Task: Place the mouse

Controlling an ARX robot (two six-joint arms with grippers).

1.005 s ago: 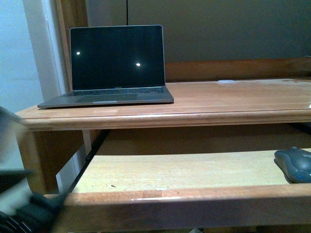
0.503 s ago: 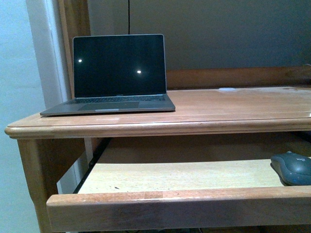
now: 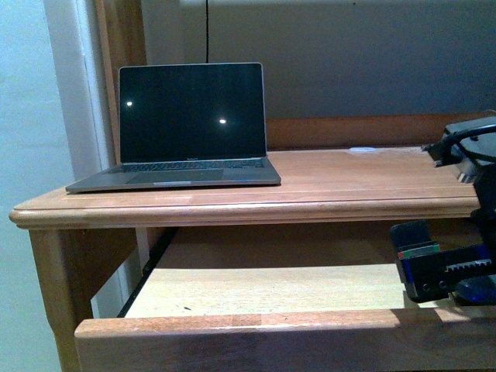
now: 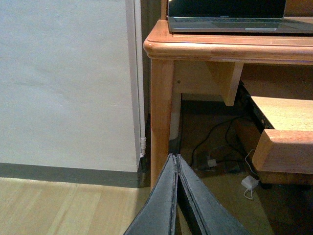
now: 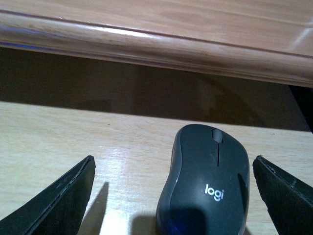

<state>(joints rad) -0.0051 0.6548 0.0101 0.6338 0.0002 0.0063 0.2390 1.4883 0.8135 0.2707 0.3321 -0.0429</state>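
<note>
The mouse (image 5: 205, 181) is dark grey with a light "logi" logo. It lies on the pull-out wooden tray (image 5: 73, 132) under the desk top. My right gripper (image 5: 173, 161) is open, low over the tray. Its two fingers (image 5: 63, 196) stand one on each side of the mouse and do not touch it. In the front view the right gripper (image 3: 449, 271) is at the tray's right end and hides the mouse. My left gripper (image 4: 174, 159) is shut and empty, low beside the desk's left leg (image 4: 161, 112), above the floor.
An open laptop (image 3: 186, 128) with a dark screen stands on the left of the desk top (image 3: 356, 174). The desk's front edge (image 5: 156, 46) overhangs the tray just beyond the mouse. The tray's front rail (image 3: 271, 333) runs along its near side. Cables (image 4: 220, 152) lie on the floor under the desk.
My right gripper has come into the front view at the tray's right end and now covers the mouse. The blurred left arm has left the lower left. The view has shifted slightly.
</note>
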